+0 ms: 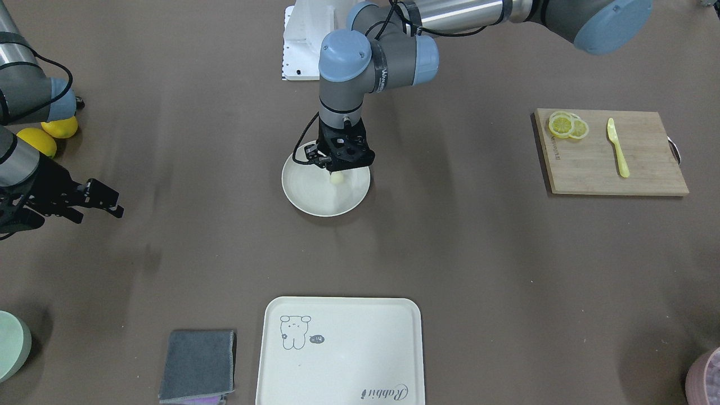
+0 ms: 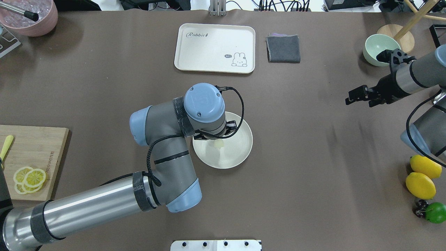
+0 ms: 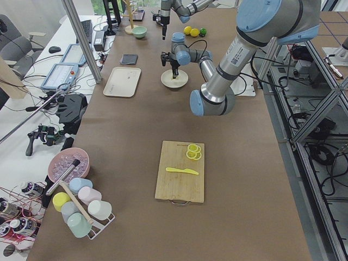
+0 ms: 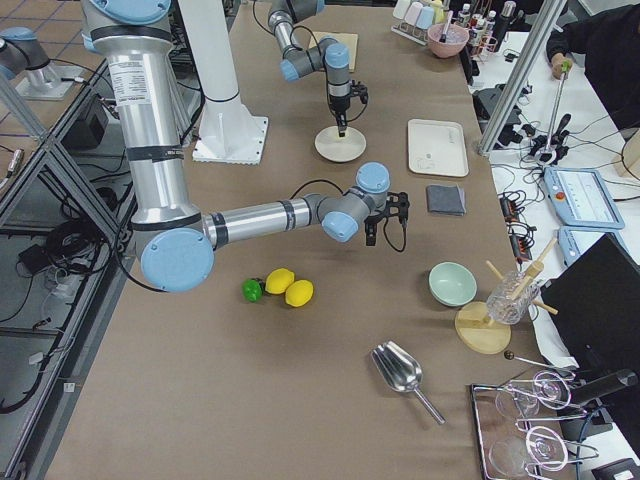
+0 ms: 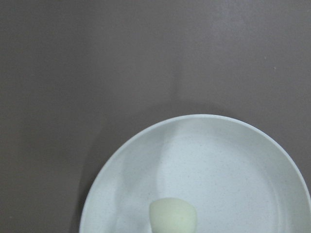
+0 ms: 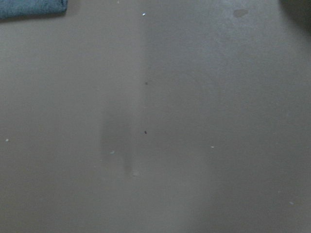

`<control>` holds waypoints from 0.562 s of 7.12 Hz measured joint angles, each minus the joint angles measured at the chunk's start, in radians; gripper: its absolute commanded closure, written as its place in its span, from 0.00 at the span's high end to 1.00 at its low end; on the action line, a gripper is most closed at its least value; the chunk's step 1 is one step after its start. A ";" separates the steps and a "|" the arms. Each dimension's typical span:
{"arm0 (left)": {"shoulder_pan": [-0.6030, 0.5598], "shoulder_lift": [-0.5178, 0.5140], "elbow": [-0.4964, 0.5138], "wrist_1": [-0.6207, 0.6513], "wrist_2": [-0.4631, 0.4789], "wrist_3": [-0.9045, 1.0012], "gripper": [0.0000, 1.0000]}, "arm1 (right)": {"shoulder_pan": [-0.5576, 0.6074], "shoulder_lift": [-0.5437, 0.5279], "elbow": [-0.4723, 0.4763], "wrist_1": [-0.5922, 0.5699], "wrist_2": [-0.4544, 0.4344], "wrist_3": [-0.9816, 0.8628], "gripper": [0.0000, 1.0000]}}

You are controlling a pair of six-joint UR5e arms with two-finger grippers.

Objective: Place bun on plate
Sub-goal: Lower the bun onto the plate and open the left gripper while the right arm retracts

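A: Tray (image 1: 337, 360) and grey cloth (image 1: 197, 365) are lying nearest, one of each.
B: Farther in, one bun (image 1: 336, 178) is showing inside the one plate (image 1: 312, 199), left gripper (image 1: 336, 169) hovering directly over it. Its fingers are nearly closed.
A: I'd be releasing low, then rising straight.
B: Meanwhile the right gripper (image 1: 115, 203) is moving spread, well apart; two lemons (image 1: 37, 141) are lying beyond.
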 measured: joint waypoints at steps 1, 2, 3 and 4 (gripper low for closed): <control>0.006 -0.002 0.018 -0.021 0.004 -0.006 0.48 | 0.017 -0.017 0.000 -0.001 0.001 -0.034 1.00; 0.009 -0.003 0.025 -0.032 0.005 -0.012 0.65 | 0.028 -0.026 0.001 -0.001 0.001 -0.051 1.00; 0.011 -0.003 0.026 -0.035 0.006 -0.015 0.85 | 0.039 -0.031 0.003 -0.001 0.001 -0.057 1.00; 0.011 -0.003 0.023 -0.036 0.006 -0.015 0.90 | 0.050 -0.034 0.007 -0.001 0.001 -0.060 1.00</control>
